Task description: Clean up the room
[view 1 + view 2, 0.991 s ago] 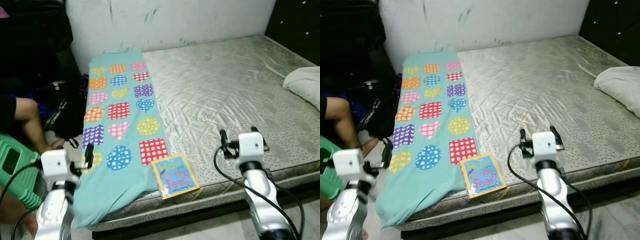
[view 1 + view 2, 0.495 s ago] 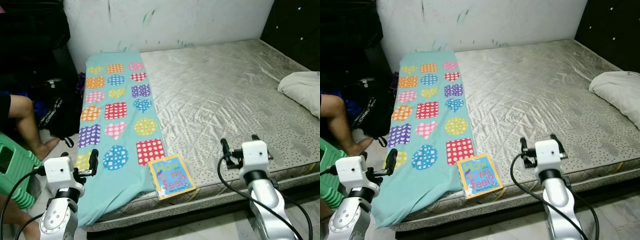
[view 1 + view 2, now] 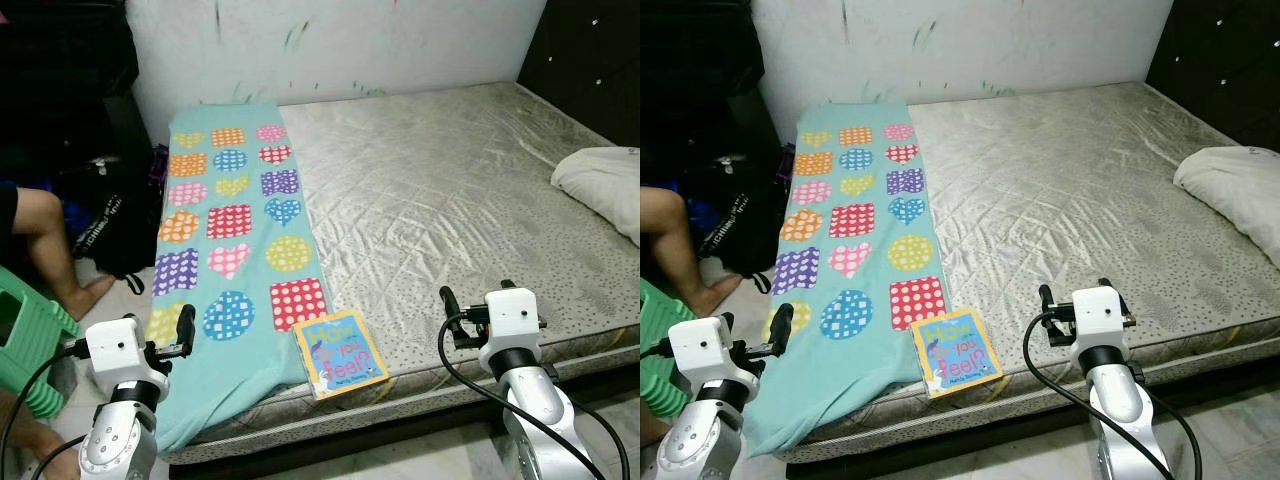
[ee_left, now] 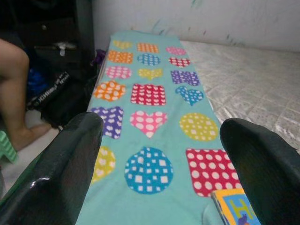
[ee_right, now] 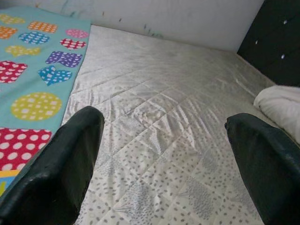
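A robot faces a bare mattress with a children's book near its front edge

A small picture book (image 3: 342,353) lies flat at the near edge of the grey quilted mattress (image 3: 450,190), its corner overlapping a turquoise blanket (image 3: 225,240) patterned with dotted hearts and circles that runs along the mattress's left side. The left gripper (image 4: 159,164) hovers high, off the blanket's front left corner, fingers spread wide and holding nothing; the book sits ahead of it and to its right. The right gripper (image 5: 164,164) hovers at the mattress's near edge, well to the right of the book, also wide open and empty. A white pillow (image 3: 600,180) rests at the far right. A person's bare leg (image 3: 50,240) and a green stool (image 3: 25,345) are on the left
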Motion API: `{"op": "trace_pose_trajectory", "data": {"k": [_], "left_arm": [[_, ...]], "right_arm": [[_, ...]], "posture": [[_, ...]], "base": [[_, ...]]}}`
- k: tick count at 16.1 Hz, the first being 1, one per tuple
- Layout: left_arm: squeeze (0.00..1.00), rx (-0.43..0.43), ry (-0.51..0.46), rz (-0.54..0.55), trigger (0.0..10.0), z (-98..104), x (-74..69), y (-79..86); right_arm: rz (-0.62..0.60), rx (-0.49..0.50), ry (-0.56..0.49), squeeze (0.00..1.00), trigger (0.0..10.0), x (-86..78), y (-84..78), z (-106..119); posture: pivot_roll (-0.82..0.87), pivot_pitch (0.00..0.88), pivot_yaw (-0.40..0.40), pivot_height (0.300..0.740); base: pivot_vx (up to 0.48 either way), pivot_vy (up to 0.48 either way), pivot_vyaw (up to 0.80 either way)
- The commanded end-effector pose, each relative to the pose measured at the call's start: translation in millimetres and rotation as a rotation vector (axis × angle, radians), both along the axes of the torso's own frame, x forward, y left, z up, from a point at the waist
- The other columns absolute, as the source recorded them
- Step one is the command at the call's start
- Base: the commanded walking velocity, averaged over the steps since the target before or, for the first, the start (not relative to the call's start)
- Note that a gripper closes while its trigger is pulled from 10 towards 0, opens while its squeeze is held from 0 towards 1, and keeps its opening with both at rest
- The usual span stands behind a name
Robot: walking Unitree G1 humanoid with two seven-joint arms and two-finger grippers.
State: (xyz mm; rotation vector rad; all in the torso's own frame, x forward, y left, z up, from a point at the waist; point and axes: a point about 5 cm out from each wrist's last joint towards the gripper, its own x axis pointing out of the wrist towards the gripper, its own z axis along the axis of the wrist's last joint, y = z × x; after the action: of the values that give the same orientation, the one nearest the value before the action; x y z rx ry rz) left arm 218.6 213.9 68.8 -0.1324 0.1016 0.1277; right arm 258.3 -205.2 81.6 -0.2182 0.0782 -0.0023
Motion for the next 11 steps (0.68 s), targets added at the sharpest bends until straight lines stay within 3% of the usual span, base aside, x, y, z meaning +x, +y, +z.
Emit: {"op": "trace_pose_trajectory", "data": {"k": [1, 11], "left_arm": [[0.0, -0.002, 0.002, 0.019, 10.0, 2.1, -1.5, 2.6], [0.0, -0.013, 0.01, 0.018, 10.0, 2.3, 0.5, 0.8]], "right_arm": [[0.003, 0.021, -0.02, 0.0, 10.0, 2.8, 0.2, 8.7], [0.019, 0.061, -0.006, 0.0, 10.0, 4.6, 8.0, 10.0]], "posture": [[-0.11, 0.0, -0.004, 0.74], [-0.11, 0.0, -0.002, 0.74]], "base": [[0.0, 0.0, 0.0], [0.0, 0.0, 0.0]]}}
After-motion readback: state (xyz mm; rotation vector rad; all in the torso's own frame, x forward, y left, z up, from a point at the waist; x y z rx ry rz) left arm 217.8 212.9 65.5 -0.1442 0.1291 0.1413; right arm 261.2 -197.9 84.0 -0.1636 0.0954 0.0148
